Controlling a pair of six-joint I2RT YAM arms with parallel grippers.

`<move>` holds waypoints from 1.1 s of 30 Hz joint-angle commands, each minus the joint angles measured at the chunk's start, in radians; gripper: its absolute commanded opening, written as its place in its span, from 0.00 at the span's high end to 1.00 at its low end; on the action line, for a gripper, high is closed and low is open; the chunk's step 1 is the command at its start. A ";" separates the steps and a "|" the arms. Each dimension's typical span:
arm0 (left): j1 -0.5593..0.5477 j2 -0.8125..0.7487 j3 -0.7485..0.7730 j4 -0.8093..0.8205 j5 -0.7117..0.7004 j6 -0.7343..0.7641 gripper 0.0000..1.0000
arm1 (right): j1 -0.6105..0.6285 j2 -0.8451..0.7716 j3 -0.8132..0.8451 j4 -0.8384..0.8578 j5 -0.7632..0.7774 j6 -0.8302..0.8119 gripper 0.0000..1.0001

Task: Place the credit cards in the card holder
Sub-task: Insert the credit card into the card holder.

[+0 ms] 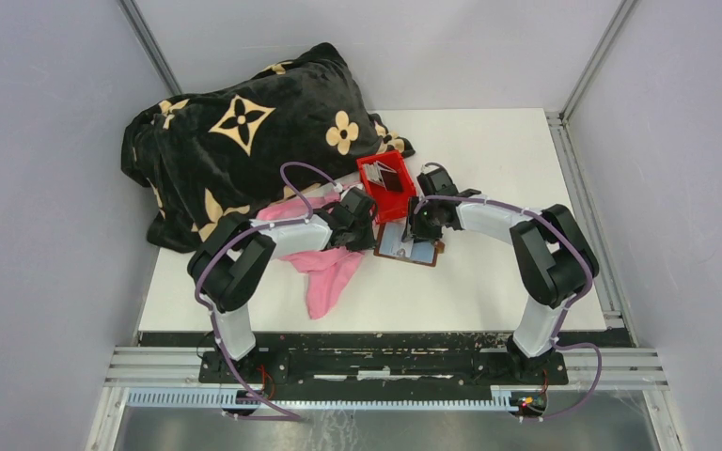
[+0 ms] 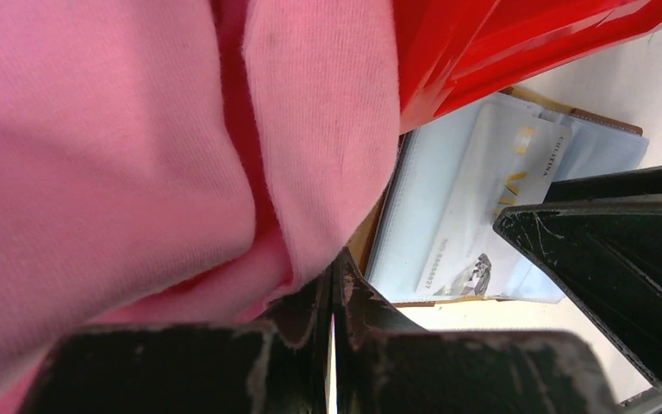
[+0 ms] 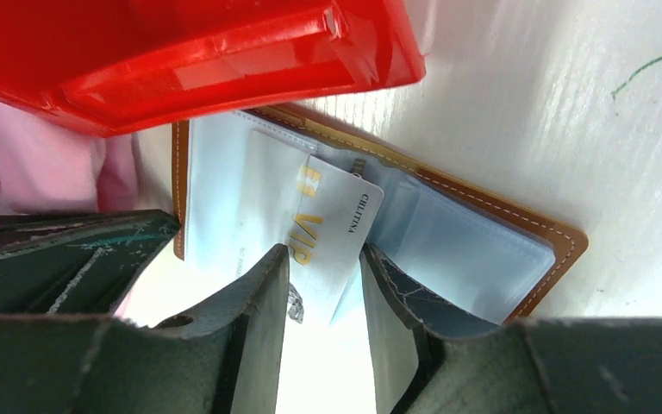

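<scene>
- The right gripper (image 3: 323, 255) has its black fingers parted, straddling a white rectangular "VIP" credit card (image 3: 338, 220) without squeezing it.
- That card lies half tucked into a clear pocket of the open brown leather card holder (image 3: 560, 243).
- The left gripper (image 2: 334, 269) is clenched, its tips at the holder's edge and possibly touching it.
- A red plastic bin (image 3: 224, 60) and a pink cloth (image 2: 138, 155) adjoin the holder on a white table (image 1: 489, 282) between grey walls (image 1: 47, 188).

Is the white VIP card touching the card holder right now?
Touching. The right wrist view shows the VIP card with its far end slid under a clear pocket of the open card holder.
</scene>
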 commanded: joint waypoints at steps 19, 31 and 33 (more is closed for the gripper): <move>-0.048 0.044 -0.126 -0.232 -0.057 0.087 0.97 | -0.005 -0.078 -0.031 -0.153 0.083 -0.014 0.54; -0.075 0.029 -0.114 -0.159 0.008 0.140 0.97 | -0.005 -0.094 -0.014 -0.177 0.066 0.023 0.39; -0.080 0.031 -0.112 -0.145 0.020 0.147 0.97 | -0.005 -0.091 -0.010 -0.181 0.066 0.027 0.38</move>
